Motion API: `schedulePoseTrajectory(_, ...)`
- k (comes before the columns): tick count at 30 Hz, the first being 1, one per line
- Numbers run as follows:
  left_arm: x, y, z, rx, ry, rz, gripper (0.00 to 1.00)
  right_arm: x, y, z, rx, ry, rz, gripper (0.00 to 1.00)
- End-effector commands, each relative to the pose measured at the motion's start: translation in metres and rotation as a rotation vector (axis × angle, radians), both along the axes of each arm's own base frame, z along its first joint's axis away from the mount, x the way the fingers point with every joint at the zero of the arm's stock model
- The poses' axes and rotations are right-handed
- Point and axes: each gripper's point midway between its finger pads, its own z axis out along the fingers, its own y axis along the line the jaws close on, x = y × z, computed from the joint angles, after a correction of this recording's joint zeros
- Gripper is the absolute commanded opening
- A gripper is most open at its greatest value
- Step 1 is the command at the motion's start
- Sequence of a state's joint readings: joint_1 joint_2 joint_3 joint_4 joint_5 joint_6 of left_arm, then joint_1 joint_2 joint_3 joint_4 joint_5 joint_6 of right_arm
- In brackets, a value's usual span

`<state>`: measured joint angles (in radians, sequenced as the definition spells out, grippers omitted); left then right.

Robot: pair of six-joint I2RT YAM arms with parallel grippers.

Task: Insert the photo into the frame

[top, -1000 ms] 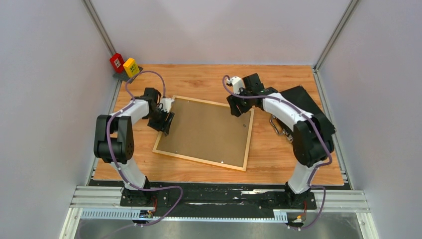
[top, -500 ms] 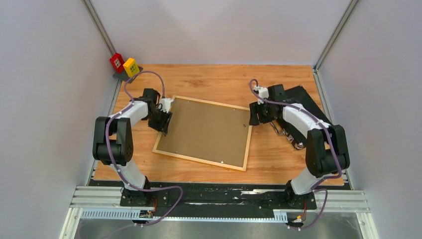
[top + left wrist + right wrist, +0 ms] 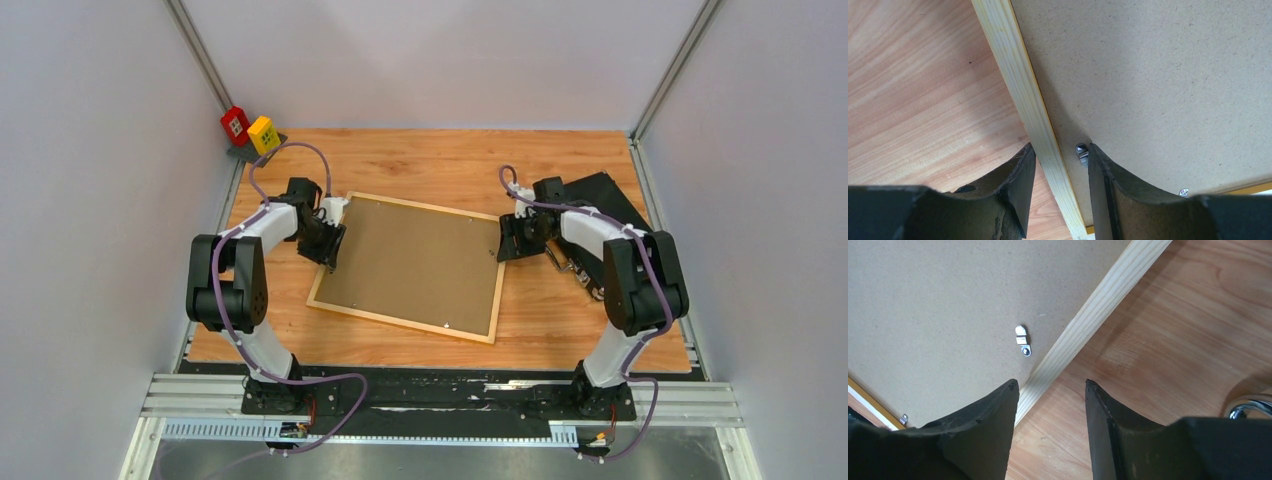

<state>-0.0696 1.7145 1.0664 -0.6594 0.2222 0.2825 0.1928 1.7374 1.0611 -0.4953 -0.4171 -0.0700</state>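
Note:
The frame (image 3: 400, 322) lies face down in the middle of the table, its light wood back rails up. The brown hardboard panel (image 3: 415, 260) fills it, and the photo is hidden. My left gripper (image 3: 333, 248) stands open astride the left rail (image 3: 1018, 75). Its gap (image 3: 1061, 147) holds the rail, with one finger over the table and the other on the hardboard (image 3: 1158, 75) beside a metal clip (image 3: 1081, 152). My right gripper (image 3: 508, 240) is open at the right rail (image 3: 1108, 295). Its gap (image 3: 1051, 382) lies over the rail and bare table, and a clip (image 3: 1023, 342) sits just ahead.
A black case (image 3: 600, 200) with metal handles (image 3: 565, 262) lies right of the frame, close behind my right arm; one handle (image 3: 1248, 407) shows in the right wrist view. Red (image 3: 236, 124) and yellow (image 3: 264, 133) blocks sit at the far left corner. Grey walls enclose the table.
My right gripper has swung from the frame's far right corner rightward and down to the right rail. My left gripper stayed on the left rail and its jaws narrowed.

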Motion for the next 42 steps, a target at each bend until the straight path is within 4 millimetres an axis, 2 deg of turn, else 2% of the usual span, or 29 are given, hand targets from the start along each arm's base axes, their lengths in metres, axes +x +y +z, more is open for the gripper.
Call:
schedulePoseTrajectory(1, -0.005, 0.0, -0.001, 0.006, 0.004, -0.002, 0.49, 0.008, 0.007, 0.0, 0.047, -0.001, -0.007, 0.48)
schedulePoseTrajectory(15, -0.007, 0.003, 0.001, 0.018, 0.002, -0.022, 0.46, 0.008, 0.007, -0.011, 0.041, 0.023, -0.002, 0.24)
schedulePoseTrajectory(23, -0.009, 0.008, 0.002, 0.045, -0.003, -0.043, 0.41, 0.009, 0.006, -0.012, 0.038, 0.023, -0.001, 0.2)
schedulePoseTrajectory(42, -0.015, 0.01, 0.003, 0.059, 0.005, -0.068, 0.38, 0.009, 0.006, -0.014, 0.031, 0.025, 0.001, 0.17)
